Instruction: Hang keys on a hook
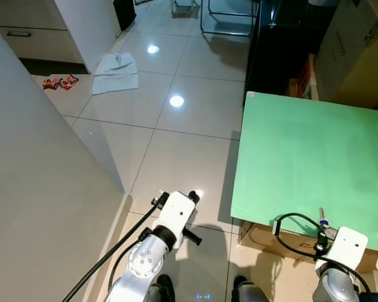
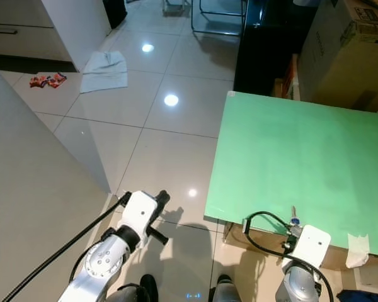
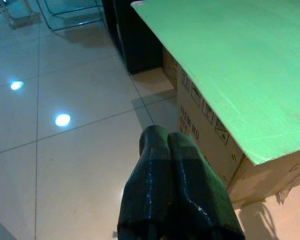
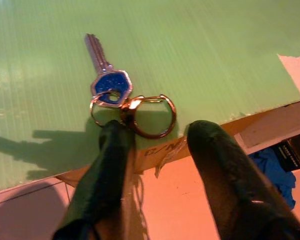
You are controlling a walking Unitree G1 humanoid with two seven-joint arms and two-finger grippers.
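A silver key with a blue head (image 4: 107,80) lies flat on the green board (image 1: 309,157), at its near edge, joined to two coppery rings (image 4: 150,117). It appears as a small glint at the board's near edge (image 1: 323,220), just ahead of my right wrist. My right gripper (image 4: 159,131) is open and low at that edge. One finger (image 4: 112,150) touches or overlaps the rings; the other (image 4: 210,150) stands clear of them. My left gripper (image 3: 162,140) is shut on nothing, held over the tiled floor left of the board.
The green board rests on a cardboard box (image 3: 210,145). A pale counter wall (image 1: 38,189) runs close on my left. On the tiles ahead lie a white cloth (image 1: 116,72) and red wrappers (image 1: 60,82). A dark cabinet (image 1: 277,50) and cardboard boxes (image 1: 356,50) stand behind the board.
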